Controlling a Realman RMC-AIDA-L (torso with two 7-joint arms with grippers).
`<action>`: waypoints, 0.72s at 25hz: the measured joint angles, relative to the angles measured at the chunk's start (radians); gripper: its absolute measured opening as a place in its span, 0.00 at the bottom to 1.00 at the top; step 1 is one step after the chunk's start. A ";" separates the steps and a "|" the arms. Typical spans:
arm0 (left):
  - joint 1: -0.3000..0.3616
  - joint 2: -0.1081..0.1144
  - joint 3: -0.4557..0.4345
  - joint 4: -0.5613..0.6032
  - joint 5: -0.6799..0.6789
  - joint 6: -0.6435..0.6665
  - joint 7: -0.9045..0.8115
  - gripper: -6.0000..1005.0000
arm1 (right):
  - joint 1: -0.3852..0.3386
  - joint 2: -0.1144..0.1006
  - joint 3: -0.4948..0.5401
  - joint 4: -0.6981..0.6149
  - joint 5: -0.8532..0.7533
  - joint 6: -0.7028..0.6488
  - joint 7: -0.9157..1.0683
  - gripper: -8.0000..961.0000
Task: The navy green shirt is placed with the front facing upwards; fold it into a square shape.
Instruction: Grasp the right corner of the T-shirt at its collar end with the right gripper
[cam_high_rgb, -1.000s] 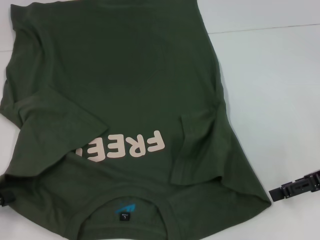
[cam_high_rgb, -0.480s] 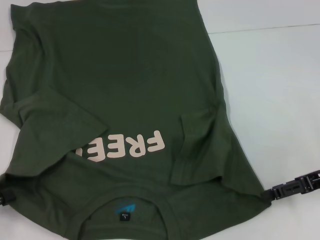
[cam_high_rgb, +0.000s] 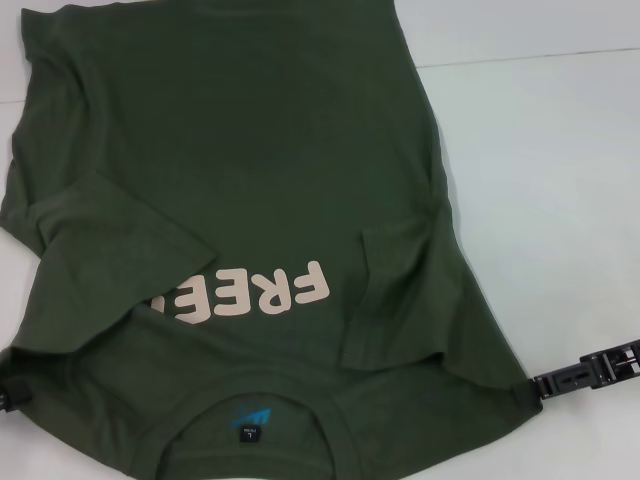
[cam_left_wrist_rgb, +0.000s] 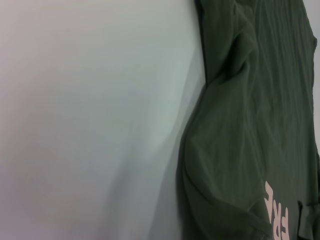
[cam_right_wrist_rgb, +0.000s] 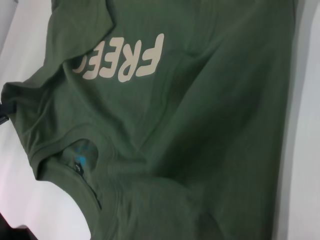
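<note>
Moved: right gripper (cam_high_rgb: 528, 388) now touches the shirt (cam_high_rgb: 250, 170) at its shoulder corner (earlier apart).
Claws: left closed on the shirt, right cannot tell.
Left gripper (cam_high_rgb: 8, 396): at opposite shoulder.

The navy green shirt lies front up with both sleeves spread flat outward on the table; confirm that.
Not quite: the navy green shirt lies front up, FREE lettering showing, but its sleeves are folded inward over the body, not spread outward. The head view shows the left sleeve flap covering part of the lettering.
</note>
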 joint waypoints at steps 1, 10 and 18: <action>0.000 0.000 0.000 0.000 0.000 0.000 0.000 0.03 | 0.000 0.000 0.000 0.000 0.000 0.001 0.005 0.89; 0.000 0.000 0.000 0.003 0.001 -0.003 0.002 0.03 | 0.004 0.000 0.000 0.003 0.000 0.007 0.044 0.89; 0.002 0.001 0.000 0.005 0.002 -0.004 0.003 0.03 | 0.013 0.002 -0.001 0.006 0.000 -0.007 0.033 0.89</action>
